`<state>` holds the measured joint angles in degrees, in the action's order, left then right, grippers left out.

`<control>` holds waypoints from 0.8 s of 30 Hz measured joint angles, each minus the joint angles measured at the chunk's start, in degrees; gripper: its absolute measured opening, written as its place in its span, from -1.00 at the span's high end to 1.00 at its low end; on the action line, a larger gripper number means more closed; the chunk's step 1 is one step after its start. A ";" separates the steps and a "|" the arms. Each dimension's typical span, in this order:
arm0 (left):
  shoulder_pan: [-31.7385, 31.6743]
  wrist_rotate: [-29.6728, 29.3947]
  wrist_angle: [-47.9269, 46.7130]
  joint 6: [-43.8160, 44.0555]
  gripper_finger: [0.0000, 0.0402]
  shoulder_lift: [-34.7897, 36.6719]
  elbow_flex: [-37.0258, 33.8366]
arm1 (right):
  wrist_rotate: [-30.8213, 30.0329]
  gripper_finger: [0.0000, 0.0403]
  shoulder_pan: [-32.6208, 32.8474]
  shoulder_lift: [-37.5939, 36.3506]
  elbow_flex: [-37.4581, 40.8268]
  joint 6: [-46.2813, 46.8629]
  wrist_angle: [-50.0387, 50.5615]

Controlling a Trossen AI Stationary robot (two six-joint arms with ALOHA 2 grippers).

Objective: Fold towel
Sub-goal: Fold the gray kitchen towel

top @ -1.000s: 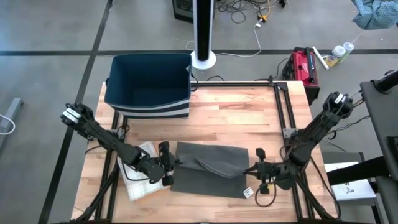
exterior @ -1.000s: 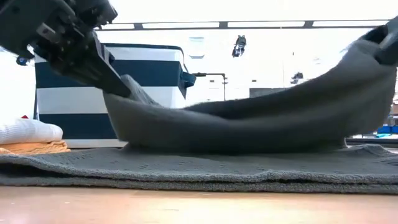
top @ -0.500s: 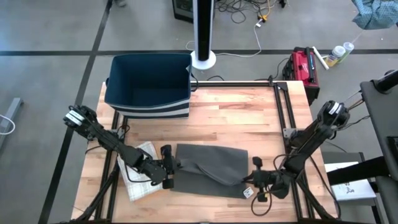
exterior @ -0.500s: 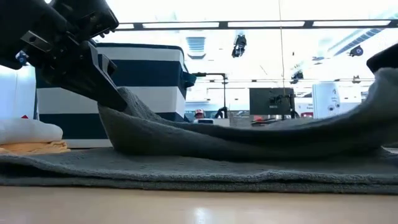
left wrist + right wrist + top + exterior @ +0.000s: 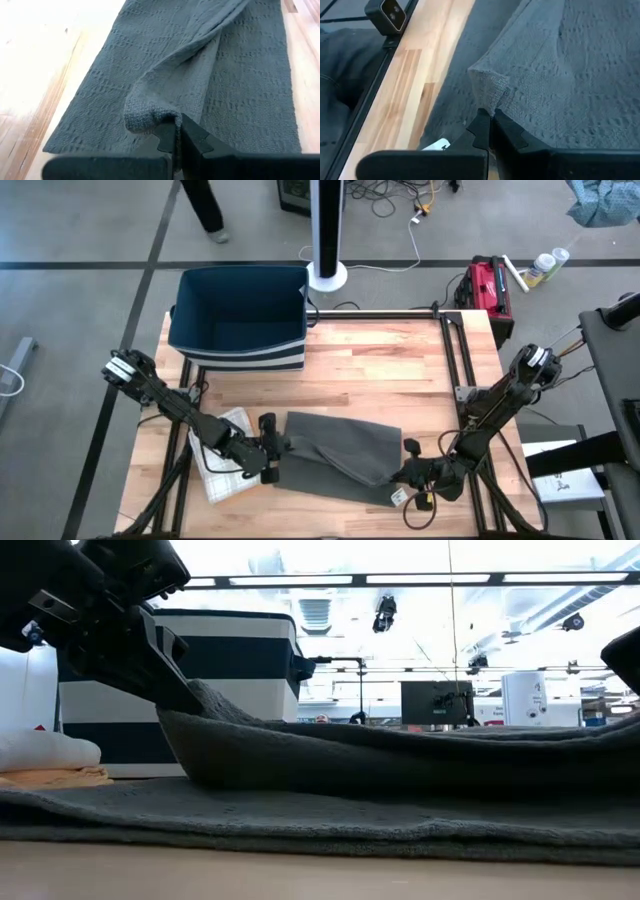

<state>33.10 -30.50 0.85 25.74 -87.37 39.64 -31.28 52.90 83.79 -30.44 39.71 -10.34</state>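
Left claw (image 5: 272, 446) pinched tight on the left near corner of the towel (image 5: 340, 452), lifted just off the desk (image 5: 380, 370). Towel: dark grey, waffle-textured, lying on near-centre of desk, top layer sagging betw. both claws. Right claw (image 5: 408, 472) clamped on its right near corner, low. White tag (image 5: 398, 493) at that corner; writing too small to read.

1. No text, brand, number or sign can be read in any of the views.
2. A small white tag (image 5: 398, 494) on the grey woven towel (image 5: 340, 450) is too small to make out.
3. The screens in the room behind show nothing legible.
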 joint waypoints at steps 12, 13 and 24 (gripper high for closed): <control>1.00 0.00 -0.16 -7.48 1.00 0.31 3.53 | -0.86 0.99 0.24 -2.99 -3.09 -7.32 -1.29; 1.23 0.02 -0.52 -7.79 1.00 0.31 4.13 | 0.18 0.99 0.35 -2.99 -3.42 -7.70 -1.27; 1.79 3.41 -2.89 -2.60 0.99 0.31 4.07 | 3.82 0.91 0.35 3.04 -2.63 2.34 -0.98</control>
<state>34.89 -27.09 -2.04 23.14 -87.07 43.70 -27.46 53.26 86.83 -33.07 42.05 -11.32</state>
